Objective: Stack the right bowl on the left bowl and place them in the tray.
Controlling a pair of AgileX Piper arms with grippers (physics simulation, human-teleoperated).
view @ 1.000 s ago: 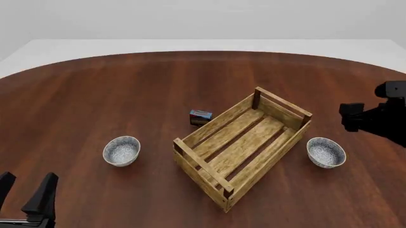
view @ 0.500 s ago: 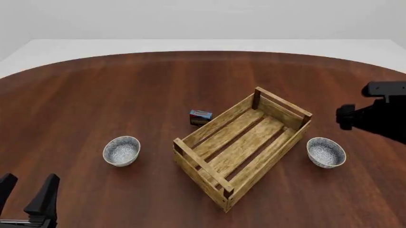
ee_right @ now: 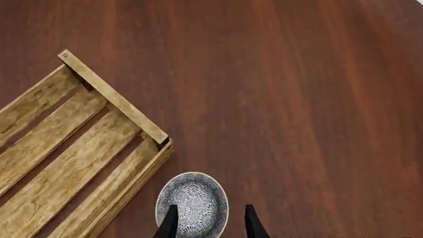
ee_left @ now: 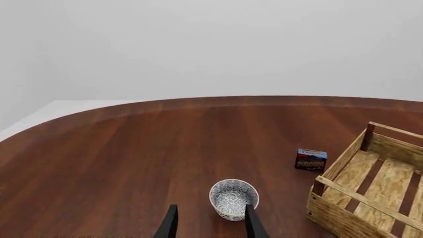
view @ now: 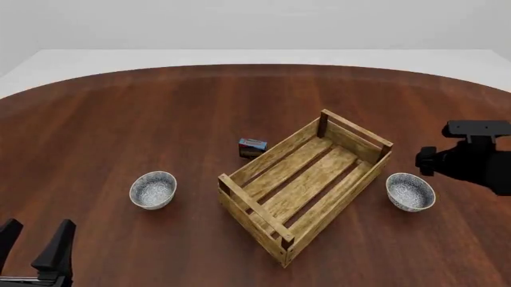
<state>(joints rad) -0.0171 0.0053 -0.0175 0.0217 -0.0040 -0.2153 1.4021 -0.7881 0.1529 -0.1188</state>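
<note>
left gripper (view: pixel 33 245) low at near-left table edge, fingers spread, empty. left bowl (view: pixel 152 190) upright left of tray (view: pixel 255 207). tray mid-table, angled. right bowl (view: pixel 410 192) just right of tray. right gripper (ee_right: pixel 208 220) over it, spread, empty.

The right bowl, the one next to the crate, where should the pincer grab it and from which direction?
Probably by the rim, from above. The right bowl sits upright, mouth up, apart from the crate, so one finger can go inside and one outside the thin wall. The side away from the crate looks safest. The right pincer, open, is above it.
</note>
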